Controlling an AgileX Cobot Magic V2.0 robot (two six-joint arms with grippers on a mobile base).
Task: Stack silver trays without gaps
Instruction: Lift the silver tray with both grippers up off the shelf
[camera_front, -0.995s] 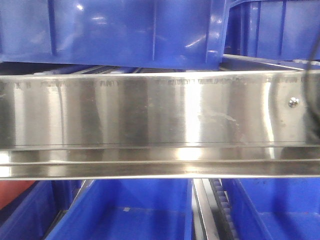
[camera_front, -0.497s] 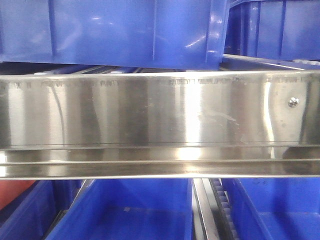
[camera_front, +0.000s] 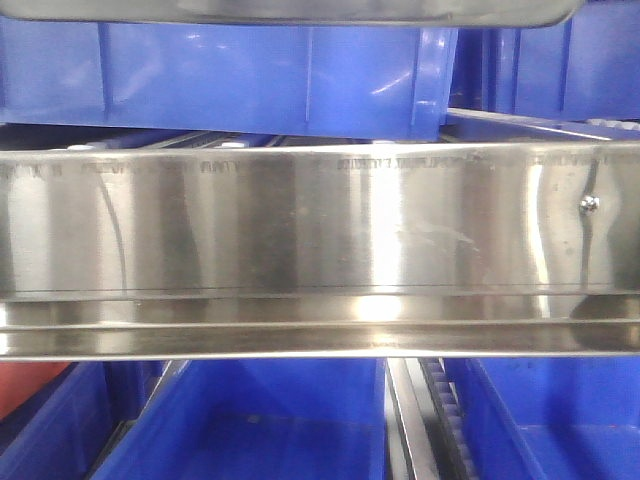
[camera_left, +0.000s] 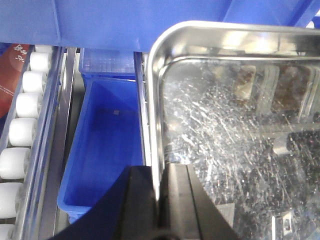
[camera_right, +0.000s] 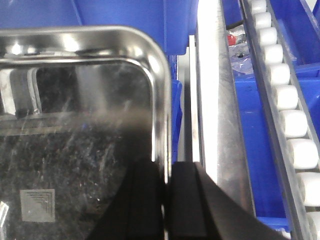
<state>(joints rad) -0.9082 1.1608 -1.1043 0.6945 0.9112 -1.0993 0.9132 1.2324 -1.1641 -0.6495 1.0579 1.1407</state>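
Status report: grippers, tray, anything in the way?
Left gripper shut on silver tray, left rim; right gripper shut on right rim. Tray held above a blue bin. No obstruction visible.

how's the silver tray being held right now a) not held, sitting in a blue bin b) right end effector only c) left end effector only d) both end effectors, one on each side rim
d: the left end effector is clamped on one side rim of the silver tray, and the right end effector is clamped on the opposite rim.
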